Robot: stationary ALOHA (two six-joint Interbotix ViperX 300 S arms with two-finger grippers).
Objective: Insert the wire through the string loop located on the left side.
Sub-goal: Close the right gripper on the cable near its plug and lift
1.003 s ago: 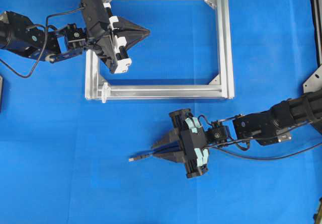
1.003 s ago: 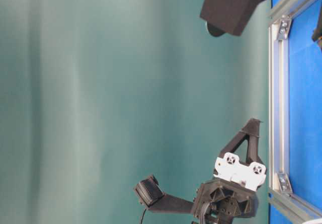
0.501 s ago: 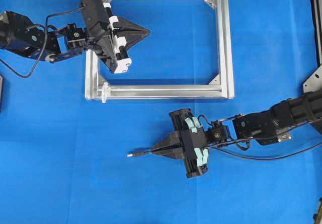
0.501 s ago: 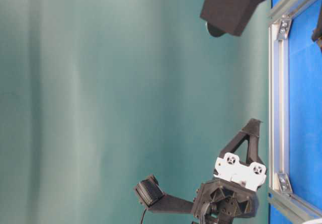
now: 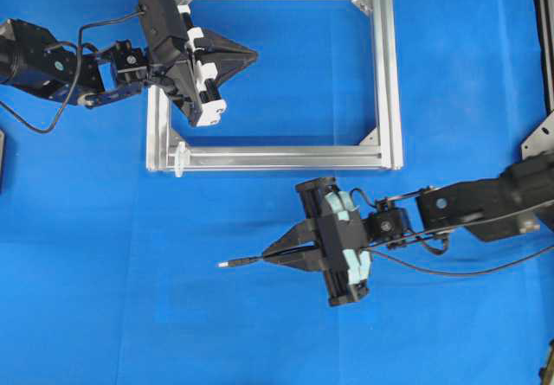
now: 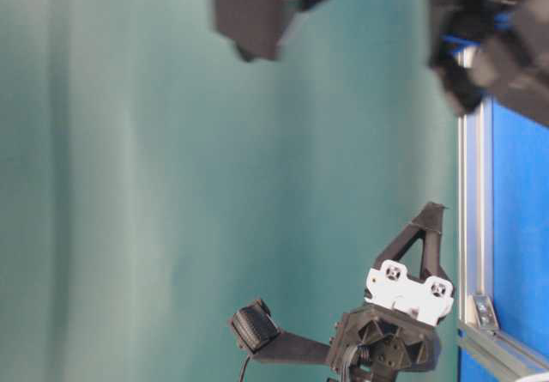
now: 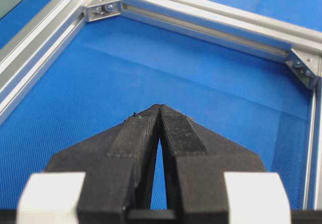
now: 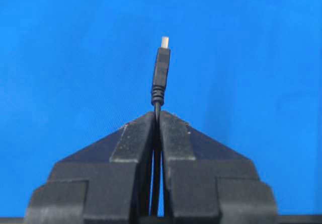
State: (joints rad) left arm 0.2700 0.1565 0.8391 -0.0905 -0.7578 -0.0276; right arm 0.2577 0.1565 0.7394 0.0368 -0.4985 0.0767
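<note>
Both grippers are closed: the right gripper (image 5: 270, 255) is clamped on the wire (image 8: 161, 75) just behind its plug, leaving the tip free for threading; the left gripper (image 5: 251, 54) is held empty over the frame (image 5: 385, 73), well apart from the string loop (image 5: 179, 160).

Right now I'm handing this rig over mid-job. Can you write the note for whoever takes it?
Right gripper: shut on the wire, gripped just behind the plug, which sticks out ahead of the fingertips toward the left of the overhead view.
Left gripper: shut, empty, over the inside of the aluminium frame.
String loop: at the frame's lower-left corner, above and left of the plug, untouched.
Done: wire grasped.
Left: carry the plug to the loop and thread it through.
</note>
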